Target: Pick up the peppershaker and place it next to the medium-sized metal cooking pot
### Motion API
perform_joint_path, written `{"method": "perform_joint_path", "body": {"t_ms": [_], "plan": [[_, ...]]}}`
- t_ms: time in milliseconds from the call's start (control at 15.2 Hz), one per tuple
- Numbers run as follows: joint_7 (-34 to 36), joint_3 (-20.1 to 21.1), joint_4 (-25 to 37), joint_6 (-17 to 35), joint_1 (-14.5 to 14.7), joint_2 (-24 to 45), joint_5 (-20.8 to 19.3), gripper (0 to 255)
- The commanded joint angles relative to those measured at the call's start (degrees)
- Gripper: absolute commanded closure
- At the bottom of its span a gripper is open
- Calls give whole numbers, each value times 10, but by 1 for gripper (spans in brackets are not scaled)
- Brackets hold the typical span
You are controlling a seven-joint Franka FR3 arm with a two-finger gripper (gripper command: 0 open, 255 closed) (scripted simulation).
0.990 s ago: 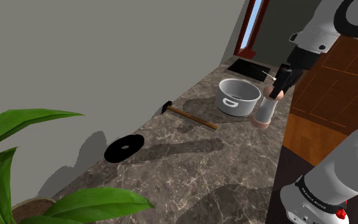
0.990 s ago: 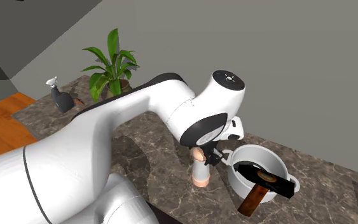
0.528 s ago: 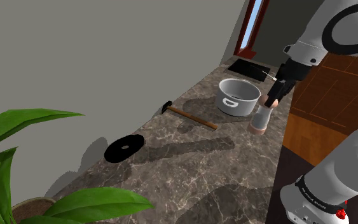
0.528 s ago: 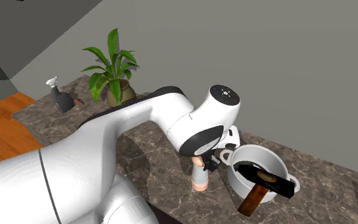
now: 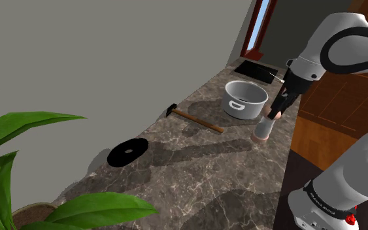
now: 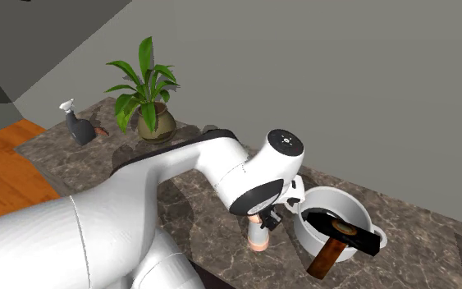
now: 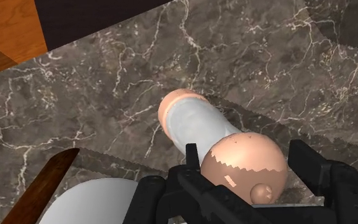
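One black two-finger gripper [image 7: 247, 159] holds the pepper shaker [image 7: 203, 130]. The fingers stand on either side of its rounded peach cap and press against it. The shaker has a pale grey body with a peach cap and a peach base.

Position of the shaker: just beside the grey cooking pot [image 5: 244, 99], on the pot's right in the shoulder view, apart from the pot wall. The shaker [image 5: 265, 129] leans slightly, with its cap toward the gripper [image 5: 277, 111]. Its base is at the dark marble counter [image 5: 195, 170]; contact with the surface cannot be confirmed. In the second exterior view the shaker [image 6: 258, 236] is just left of the pot [image 6: 329, 231].

Other items, located from the pot in the shoulder view:
- Hammer [image 5: 199, 119]: near the pot, on its left, lying flat.
- Black disc [image 5: 126, 152]: well apart from the pot, beyond the hammer.
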Motion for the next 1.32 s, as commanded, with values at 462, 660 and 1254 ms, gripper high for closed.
{"method": "perform_joint_path", "body": {"t_ms": [462, 660, 1254], "plan": [[-5, -4, -28, 43, 0, 14, -1, 255], [-5, -4, -28, 43, 0, 14, -1, 255], [-4, -4, 22, -24, -4, -2, -4, 0]]}}
